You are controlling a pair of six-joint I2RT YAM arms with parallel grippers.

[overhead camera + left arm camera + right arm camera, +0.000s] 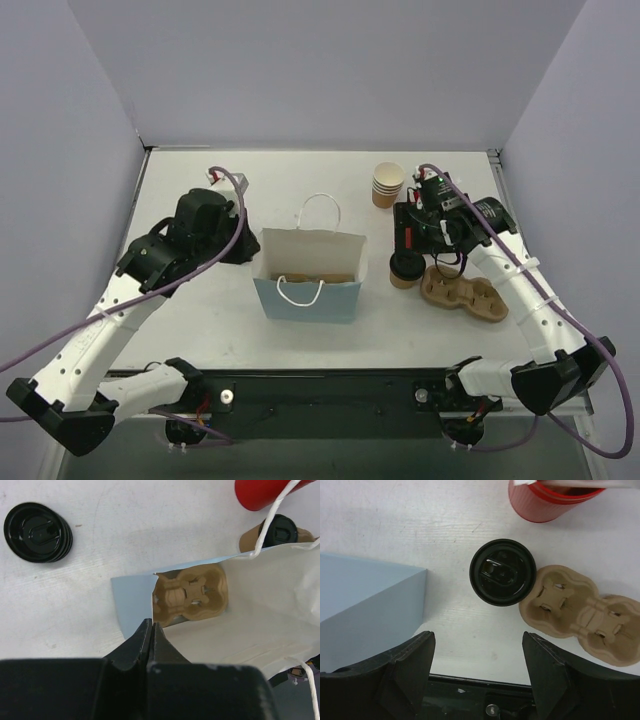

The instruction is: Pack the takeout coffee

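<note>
The takeout coffee (pixel 502 571), a small brown paper cup with a black lid, stands on the table between the bag and a loose cup carrier. It also shows in the top view (pixel 403 272) and the left wrist view (pixel 280 530). My right gripper (pixel 477 650) is open and empty, hovering above and just short of the cup; in the top view it (pixel 408 252) hangs over the cup. The open paper bag (pixel 310 270), blue outside and white inside, holds a brown cup carrier (pixel 190 592). My left gripper (pixel 151 626) is shut on the bag's left rim (pixel 132 605).
A second brown cup carrier (pixel 585 612) lies right of the coffee. A red cup (pixel 550 500) stands just behind it. A stack of lidless brown cups (pixel 388 183) is at the back right. A stack of black lids (pixel 37 532) lies left of the bag.
</note>
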